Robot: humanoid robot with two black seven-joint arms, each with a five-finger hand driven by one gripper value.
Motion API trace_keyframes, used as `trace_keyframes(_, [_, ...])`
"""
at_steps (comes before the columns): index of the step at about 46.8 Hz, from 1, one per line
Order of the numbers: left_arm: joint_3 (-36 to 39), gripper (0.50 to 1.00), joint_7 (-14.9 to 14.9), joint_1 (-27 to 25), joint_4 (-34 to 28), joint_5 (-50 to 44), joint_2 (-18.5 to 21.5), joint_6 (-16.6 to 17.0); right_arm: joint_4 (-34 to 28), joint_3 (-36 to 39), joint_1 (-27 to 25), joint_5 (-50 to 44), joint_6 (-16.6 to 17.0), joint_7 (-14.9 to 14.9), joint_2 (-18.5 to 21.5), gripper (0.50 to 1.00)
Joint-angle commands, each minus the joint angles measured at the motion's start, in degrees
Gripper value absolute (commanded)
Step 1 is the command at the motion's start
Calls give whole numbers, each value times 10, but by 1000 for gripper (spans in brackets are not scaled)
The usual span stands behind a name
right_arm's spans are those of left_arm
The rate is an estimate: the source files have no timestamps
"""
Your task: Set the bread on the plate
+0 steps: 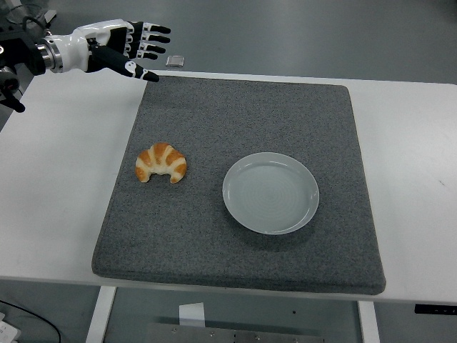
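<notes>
A white table (57, 179) is covered across its middle by a grey mat (243, 107), and a grey floor is seen beyond its far edge, where a small object (175, 61), too small to be identified, lies. The croissant (161, 163) is set on the mat's left part, just left of the white plate (270, 192) and apart from it. The left hand (118, 50) is held above the mat's far left corner, fingers spread and nothing grasped, well apart from the croissant.
</notes>
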Motion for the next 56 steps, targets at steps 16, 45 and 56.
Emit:
trace_keyframes(16, [71,1000,-3,-20,-98,144,8,0,0,0,0,0,0,0,0,932])
trace_keyframes(45, [97,1000,-49,-14,-206,315,62,0,0,0,0,0,0,1,0,932])
trace_keyframes(56, [130,1000,-65,-17,-229,336,83,0,0,0,0,0,0,0,0,932])
